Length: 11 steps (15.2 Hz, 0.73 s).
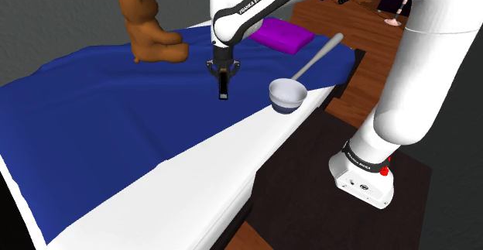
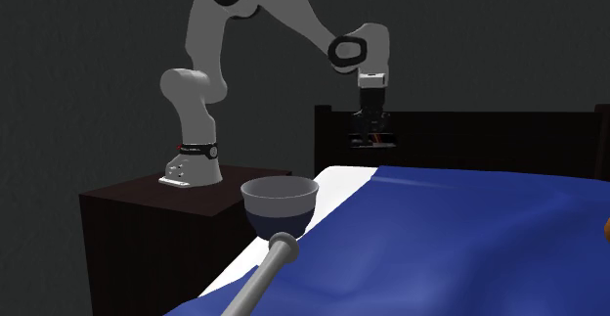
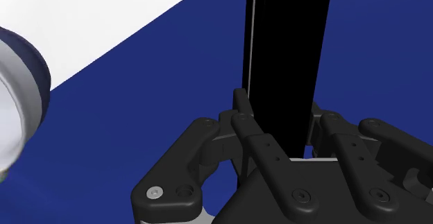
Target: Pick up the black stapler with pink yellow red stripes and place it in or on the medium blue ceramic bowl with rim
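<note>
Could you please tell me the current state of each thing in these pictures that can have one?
Black stapler: gripped, held level in the air above the blue bedcover.
All-black two-finger gripper: shut on the stapler.
Blue-and-white rimmed bowl: upright, empty, at the bed's edge.
Brown teddy bear: sitting upright on the bedcover.
Grey long-handled utensil: lying beside the bowl.
</note>
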Motion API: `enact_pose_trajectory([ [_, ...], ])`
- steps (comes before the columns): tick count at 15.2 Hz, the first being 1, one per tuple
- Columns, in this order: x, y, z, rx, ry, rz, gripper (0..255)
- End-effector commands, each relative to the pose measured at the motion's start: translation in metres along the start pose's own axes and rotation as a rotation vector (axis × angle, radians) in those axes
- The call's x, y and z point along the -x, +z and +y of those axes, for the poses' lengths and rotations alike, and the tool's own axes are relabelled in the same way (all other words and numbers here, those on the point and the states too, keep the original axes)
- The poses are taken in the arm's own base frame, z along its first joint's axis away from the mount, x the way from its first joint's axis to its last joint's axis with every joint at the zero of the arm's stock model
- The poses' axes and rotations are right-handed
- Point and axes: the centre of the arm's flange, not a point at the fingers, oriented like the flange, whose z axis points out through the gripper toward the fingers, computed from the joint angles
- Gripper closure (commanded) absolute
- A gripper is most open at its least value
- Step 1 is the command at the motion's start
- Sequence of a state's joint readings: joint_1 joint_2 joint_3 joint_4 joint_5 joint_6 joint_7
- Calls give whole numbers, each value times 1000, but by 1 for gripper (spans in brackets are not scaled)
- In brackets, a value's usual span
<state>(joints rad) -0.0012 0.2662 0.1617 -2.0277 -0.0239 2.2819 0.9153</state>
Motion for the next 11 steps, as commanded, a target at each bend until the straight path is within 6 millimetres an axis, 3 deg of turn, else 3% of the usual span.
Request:
enact_pose_trajectory([
  [1,-2,2,25,-1,-1,0,255],
  [11,-21,2,156,-1,-1,0,255],
])
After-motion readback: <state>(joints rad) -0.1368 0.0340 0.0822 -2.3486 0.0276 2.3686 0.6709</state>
